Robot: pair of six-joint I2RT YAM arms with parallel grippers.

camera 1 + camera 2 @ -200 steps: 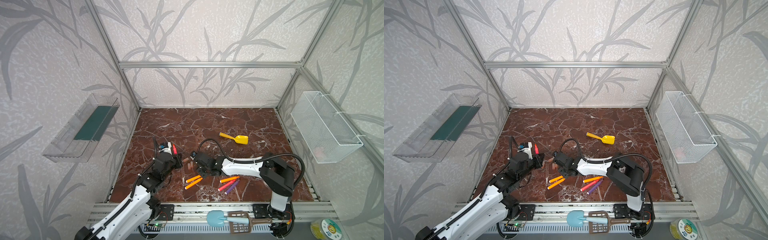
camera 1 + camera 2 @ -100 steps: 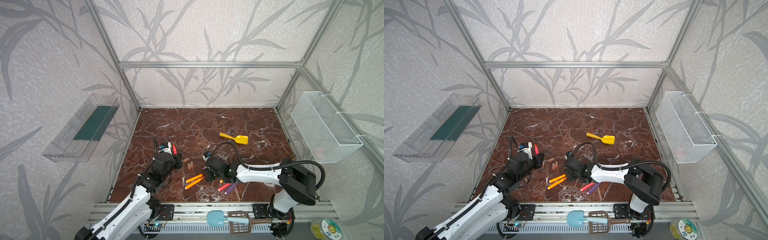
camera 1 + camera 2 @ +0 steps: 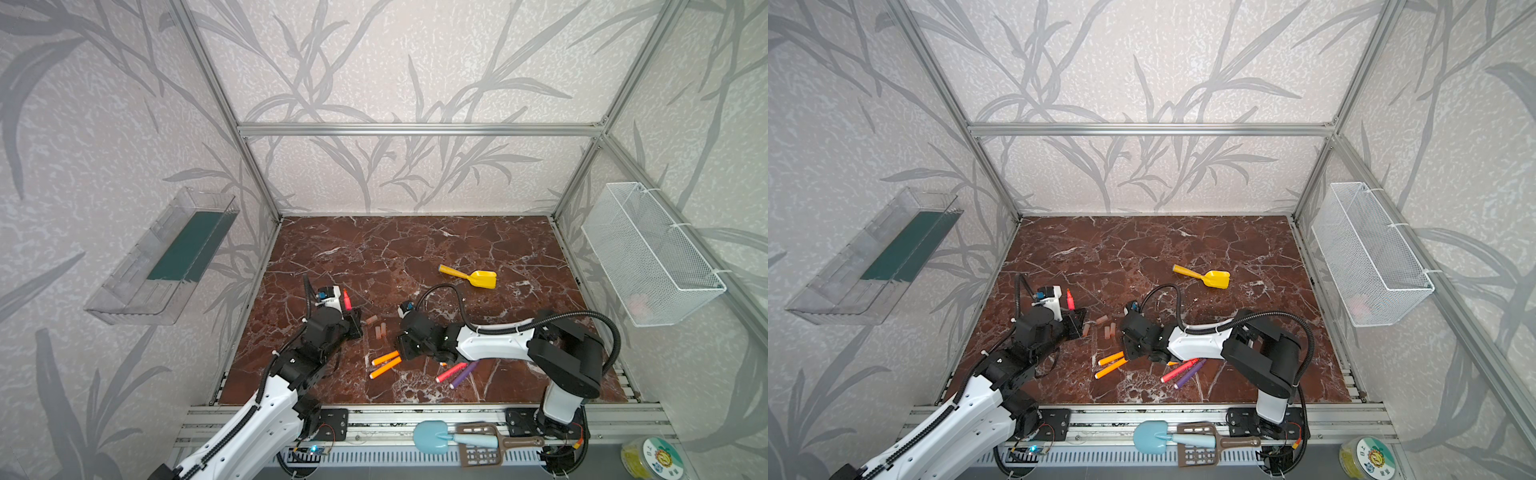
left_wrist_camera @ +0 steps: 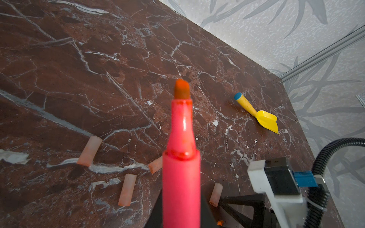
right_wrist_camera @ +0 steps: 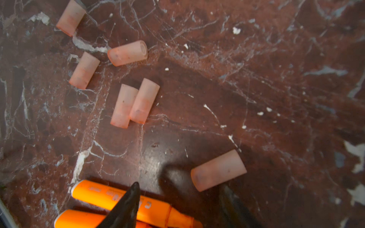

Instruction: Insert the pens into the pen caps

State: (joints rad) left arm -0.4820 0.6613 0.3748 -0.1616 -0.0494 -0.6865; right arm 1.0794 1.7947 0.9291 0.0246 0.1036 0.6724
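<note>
The red-pink pen [image 4: 181,167] stands tip-up, nib stained orange, clamped in my left gripper [image 3: 354,322], same as a second ago. My right gripper [image 5: 179,186] has backed off the cap cluster toward two orange pens [image 5: 122,195], jaws now wider and empty (one loose cap [image 5: 218,170] lies just past its fingertips). Five more caps [image 5: 136,102], translucent pinkish, lie flat on the marble table [image 3: 415,249].

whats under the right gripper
A pen cap lies just below the open right gripper. Two orange pens pass under one finger, which hides part of each.
</note>
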